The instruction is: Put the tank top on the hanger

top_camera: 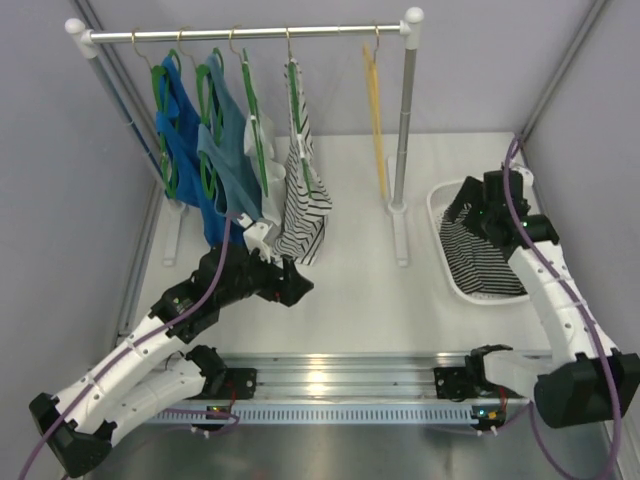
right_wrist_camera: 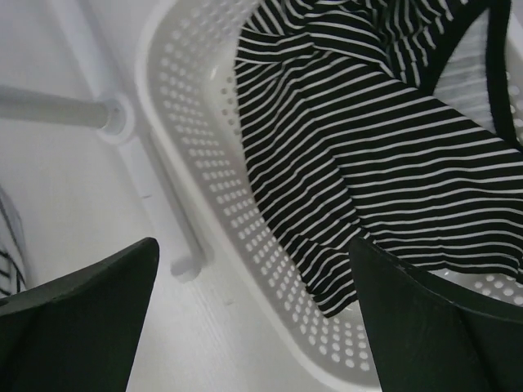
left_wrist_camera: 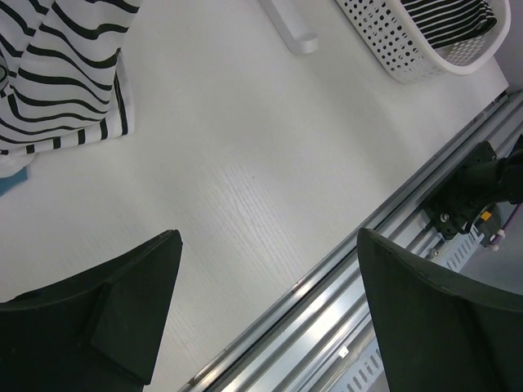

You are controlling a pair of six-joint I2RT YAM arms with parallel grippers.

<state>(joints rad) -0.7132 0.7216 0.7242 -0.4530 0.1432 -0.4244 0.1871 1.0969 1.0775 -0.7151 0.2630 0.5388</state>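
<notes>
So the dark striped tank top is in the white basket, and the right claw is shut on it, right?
Not quite. The tank top is in the white basket, but the right claw is open, gripping nothing; the right wrist view shows it.

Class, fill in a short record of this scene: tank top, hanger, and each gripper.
tank top: crumpled in the white basket
hanger: yellow-orange, bare, hanging on the rail
left gripper: open, empty, above the tabletop
right gripper: open, empty, above the basket and tank top
</notes>
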